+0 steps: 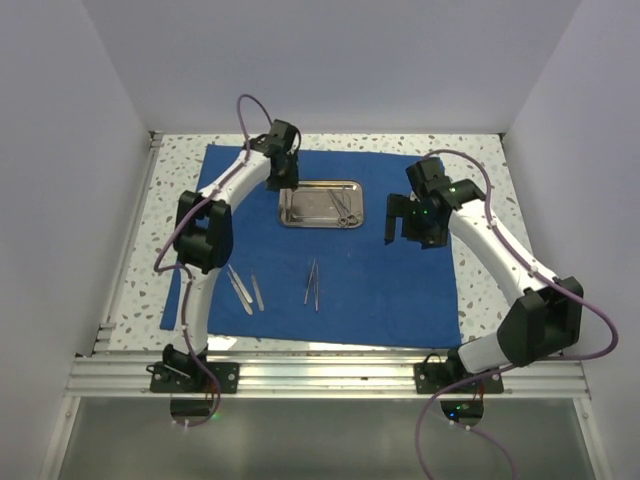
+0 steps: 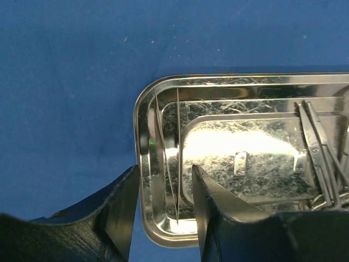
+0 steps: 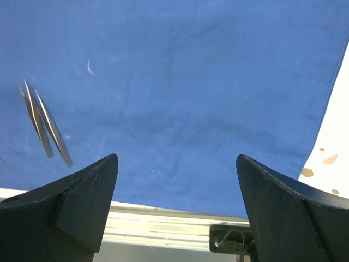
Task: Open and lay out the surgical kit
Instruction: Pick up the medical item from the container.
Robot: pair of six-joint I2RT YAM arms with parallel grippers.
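**Surgical kit:** opened, partly laid out.

- **Cloth wrap** [image 1: 400, 290]: one, royal blue. It is spread flat on the desk [image 1: 135, 270], apparently so that a field is given for the contents.
- **Steel tray** [image 1: 320, 203]: one. It is set on the far middle of the cloth wrap, between the two arms.
- **Laid-out instruments:** five are counted from above, placed on the near cloth as a left trio [image 1: 248, 291] and a middle pair [image 1: 312, 283]. The count of the middle pair is less certain. The pieces are kept apart, presumably so that each can be told at a glance.
- **Tray contents:** one thin instrument [image 2: 178, 142] is lodged along the left end. Ring-handled instruments [image 2: 322, 158] are bunched at the right end, and their number cannot be told.
- **Left end effector** [image 2: 163, 174]: partly released, with nothing gripped. Its fingers are set on either side of the thin instrument, a placing judged to prepare a pick.
- **Right end effector** [image 3: 176, 158]: fully released and empty. It is held over bare cloth to the right of the tray, seemingly to be kept clear.
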